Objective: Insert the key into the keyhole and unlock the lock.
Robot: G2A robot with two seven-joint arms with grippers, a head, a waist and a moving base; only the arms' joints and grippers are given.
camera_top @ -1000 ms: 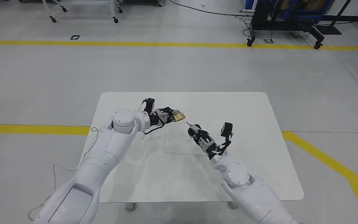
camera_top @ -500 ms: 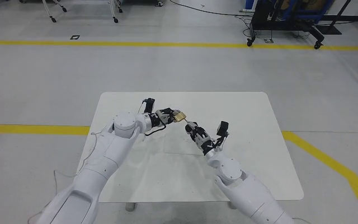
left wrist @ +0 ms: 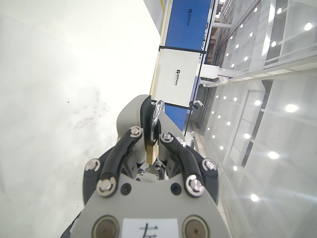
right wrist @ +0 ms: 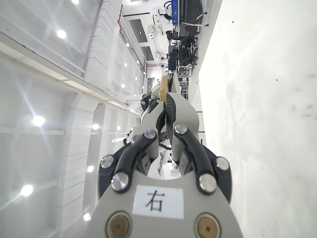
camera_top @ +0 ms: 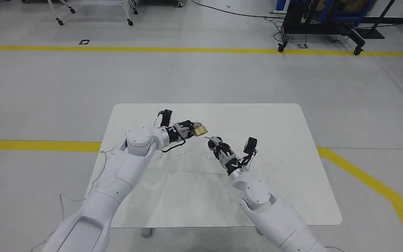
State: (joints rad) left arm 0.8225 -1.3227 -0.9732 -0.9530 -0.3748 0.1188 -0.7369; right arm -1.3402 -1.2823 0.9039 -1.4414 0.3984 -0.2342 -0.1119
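Brass padlock (camera_top: 200, 130), silver shackle (left wrist: 157, 108), clamped in left gripper (camera_top: 189, 130)

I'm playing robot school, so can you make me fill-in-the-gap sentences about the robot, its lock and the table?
1. The gripper holding the lock is the robot's ____ one.
2. The table is coloured ____.
3. The lock's shackle is coloured ____.
4. The floor lines are coloured ____.
Missing words: left, white, silver, yellow.
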